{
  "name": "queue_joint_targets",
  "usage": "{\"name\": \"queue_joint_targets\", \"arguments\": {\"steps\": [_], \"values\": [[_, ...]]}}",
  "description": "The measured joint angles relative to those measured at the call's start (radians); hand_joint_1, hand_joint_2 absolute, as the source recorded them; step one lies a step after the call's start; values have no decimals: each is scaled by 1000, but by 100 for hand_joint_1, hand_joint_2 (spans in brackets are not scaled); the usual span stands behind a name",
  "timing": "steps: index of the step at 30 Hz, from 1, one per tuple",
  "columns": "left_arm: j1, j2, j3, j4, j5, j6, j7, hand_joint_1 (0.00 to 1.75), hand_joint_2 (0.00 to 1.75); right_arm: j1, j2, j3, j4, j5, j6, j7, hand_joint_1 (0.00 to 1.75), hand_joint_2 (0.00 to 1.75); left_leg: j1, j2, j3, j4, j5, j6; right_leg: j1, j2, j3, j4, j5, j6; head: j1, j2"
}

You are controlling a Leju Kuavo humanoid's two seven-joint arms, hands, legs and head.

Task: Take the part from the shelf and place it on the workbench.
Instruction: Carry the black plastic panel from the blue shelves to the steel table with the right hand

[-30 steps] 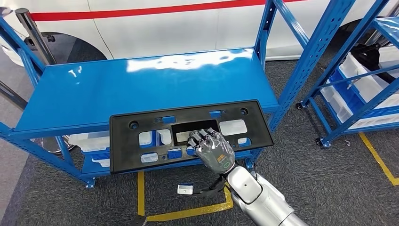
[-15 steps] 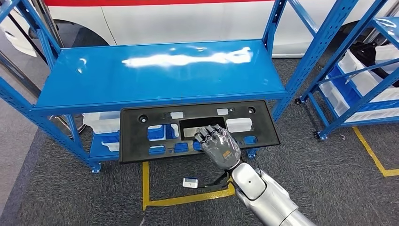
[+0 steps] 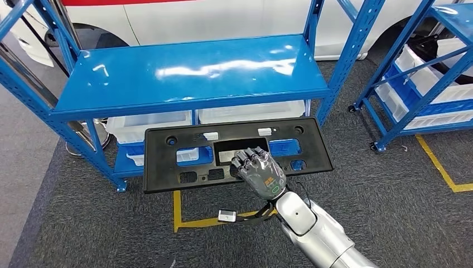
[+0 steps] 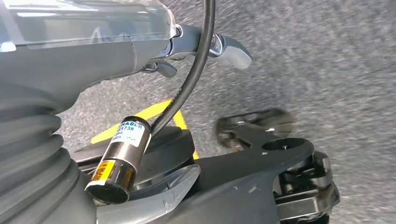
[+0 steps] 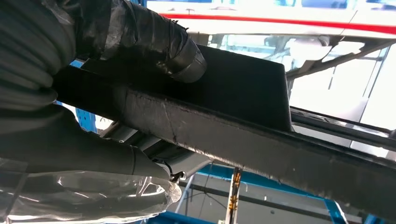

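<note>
Holding black part (image 3: 234,154) in right robot hand (image 3: 259,173); white bins (image 3: 148,124) under shelf (image 3: 189,72), contents unreadable; left robot hand (image 4: 205,44) state unclear.

One flat black plastic plate with rectangular cut-outs (image 3: 234,153) hangs in front of the blue metal shelf rack (image 3: 189,70). Two blue metal shelf racks stand in all, the second (image 3: 424,67) to the right of the first. Two white plastic bins (image 3: 148,124) sit side by side under the first rack's top board. One white vehicle with a red stripe (image 3: 223,19) stands behind that rack.
</note>
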Motion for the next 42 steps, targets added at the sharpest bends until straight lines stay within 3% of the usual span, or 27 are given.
{"name": "queue_joint_targets", "arguments": {"steps": [1, 2, 3, 5, 6, 9, 10, 13, 14, 15, 16, 18, 20, 21, 23, 25, 28, 29, 30, 31, 33, 34, 36, 37, 39, 40, 42], "values": [[0, 0, 0, 0, 0, 0, -1, 0, 175, 1, 0, 0, 3, -2, 0, -2, 168, 175, 4, 0, 18, 9, 27, -4, -2, -1, -23, 9, 10, 3, 0, 0], [0, 0, 0, 0, 0, 0, -1, 0, 175, 2, 0, 0, 4, -4, 0, -5, 168, 175, 7, 0, 53, -16, 58, -8, -4, -2, -45, 20, 19, 8, 0, 0], [-2, 0, 0, 0, 1, 0, -2, 0, 175, 2, 1, 0, 6, -6, 0, -8, 168, 175, 10, 0, 100, -72, 66, -12, -6, -2, -65, 32, 27, 13, 0, 0], [-5, 0, 0, 0, 1, 0, -4, 0, 175, 1, 3, 0, 8, -11, 0, -13, 168, 175, 9, -3, 193, -203, 34, -9, -6, -2, -92, 53, 41, 26, 0, 0], [-6, 0, 0, 0, 2, -1, -5, 0, 175, 0, 4, 0, 9, -13, 0, -15, 168, 175, 6, -4, 217, -244, 12, -2, -5, -2, -98, 57, 49, 32, 1, 0], [-3, 1, 0, 0, 8, -2, -6, 0, 175, 0, 8, 0, 16, -20, -1, -24, 168, 175, 3, -2, 209, -261, 27, 29, -8, 1, -108, 59, 60, 51, 2, 0], [-2, 1, 0, 0, 10, -2, -6, 0, 175, 0, 8, 0, 19, -22, -1, -27, 168, 175, 4, 1, 199, -263, 40, 40, -10, 3, -116, 76, 33, 56, 2, 0], [1, 2, 0, 0, 14, -2, -6, 0, 175, 3, 8, 0, 26, -34, -1, -35, 168, 175, 2, 5, 152, -264, 83, 58, -12, 8, -151, 226, -121, 67, 1, 0], [3, 3, 0, 0, 14, -2, -7, 0, 175, 4, 8, 0, 28, -38, -2, -37, 168, 175, 1, 5, 133, -264, 97, 58, -11, 8, -157, 284, -148, 69, 1, 0], [5, 4, 0, 0, 14, -1, -7, 0, 175, 6, 8, 0, 30, -41, -2, -39, 168, 175, -1, 5, 115, -263, 111, 58, -11, 9, -152, 323, -149, 68, 1, 0], [6, 4, 0, 0, 14, -1, -7, 0, 175, 9, 8, 0, 32, -42, -2, -39, 168, 175, -3, 5, 96, -263, 124, 57, -10, 9, -133, 333, -129, 65, 1, 0], [8, 5, 0, 0, 14, -1, -7, 0, 175, 12, 10, 0, 33, -44, -2, -41, 168, 175, -7, 4, 65, -262, 151, 54, -5, 10, -44, 256, -80, 51, 1, 0], [8, 6, 0, 0, 14, -1, -7, 0, 175, 12, 14, -2, 32, -47, -2, -41, 168, 175, -11, 4, 47, -263, 174, 47, 4, 12, 74, 101, -99, 32, 0, 0], [9, 6, 0, 0, 14, -1, -7, 0, 175, 11, 16, -2, 31, -48, -2, -41, 168, 175, -10, 4, 45, -266, 185, 42, 9, 12, 109, 46, -115, 26, 1, 0], [11, 6, 0, 0, 14, -1, -7, 0, 175, 12, 19, -3, 31, -51, -3, -42, 168, 175, -7, 4, 43, -278, 211, 30, 13, 12, 120, 4, -115, 20, 1, 0], [14, 7, 0, 1, 14, 0, -6, 0, 175, 13, 21, -3, 32, -53, -3, -44, 168, 175, -6, 2, 31, -267, 190, 18, 9, 7, 101, -7, -86, 6, 1, 0], [19, 10, 0, 2, 14, 0, -6, 0, 175, 16, 27, -3, 34, -57, -3, -48, 168, 175, -2, 0, -5, -122, 33, 6, 3, 3, 53, -12, -39, -11, 1, 0], [19, 11, 0, 2, 14, 0, -6, 0, 175, 18, 29, -3, 35, -58, -3, -49, 168, 175, 0, 1, -12, -59, 0, 2, 3, 3, 34, -10, -25, -11, 1, 0], [19, 11, -1, 2, 14, 0, -6, 0, 175, 19, 29, -3, 36, -59, -3, -50, 168, 175, 2, 1, -12, -8, -4, -2, 2, 2, 14, -7, -10, -9, 1, 0], [20, 12, -1, 2, 14, 0, -6, 0, 175, 21, 30, -3, 37, -60, -3, -50, 168, 175, 4, 1, -1, 20, 17, -5, 1, 1, -7, -3, 3, -6, 1, 0], [19, 13, -1, 2, 14, 0, -6, 0, 175, 23, 30, -3, 39, -60, -3, -50, 168, 175, 9, 1, 68, -22, 75, -10, -1, 0, -50, 12, 26, 2, 0, 0], [18, 14, -1, 2, 14, 0, -6, 0, 175, 24, 30, -3, 39, -60, -3, -50, 168, 175, 10, 0, 127, -88, 74, -11, -1, -1, -67, 21, 34, 7, 0, 0], [16, 15, -1, 2, 13, 0, -6, 0, 175, 24, 31, -4, 39, -61, -3, -50, 168, 175, 8, -1, 230, -234, 27, -3, 0, -1, -89, 38, 49, 17, 1, 0], [16, 16, -1, 2, 13, 0, -6, 0, 175, 24, 32, -5, 39, -62, -3, -50, 168, 175, 5, -2, 254, -274, 7, 2, 1, -1, -94, 41, 58, 22, 1, 0], [17, 16, -1, 2, 13, 0, -7, 0, 175, 25, 33, -6, 40, -65, -3, -51, 168, 175, 5, 0, 247, -289, 14, 18, 0, 1, -101, 39, 74, 34, 2, 0], [17, 16, -1, 2, 13, 0, -7, 0, 175, 26, 33, -6, 40, -67, -3, -52, 168, 175, 7, 2, 238, -290, 25, 27, -2, 3, -108, 45, 63, 40, 2, 0], [17, 16, -1, 2, 13, 1, -7, 0, 175, 28, 33, -7, 41, -70, -2, -56, 168, 175, 10, 7, 210, -292, 53, 46, -6, 9, -133, 110, -21, 51, 2, 0]]}}
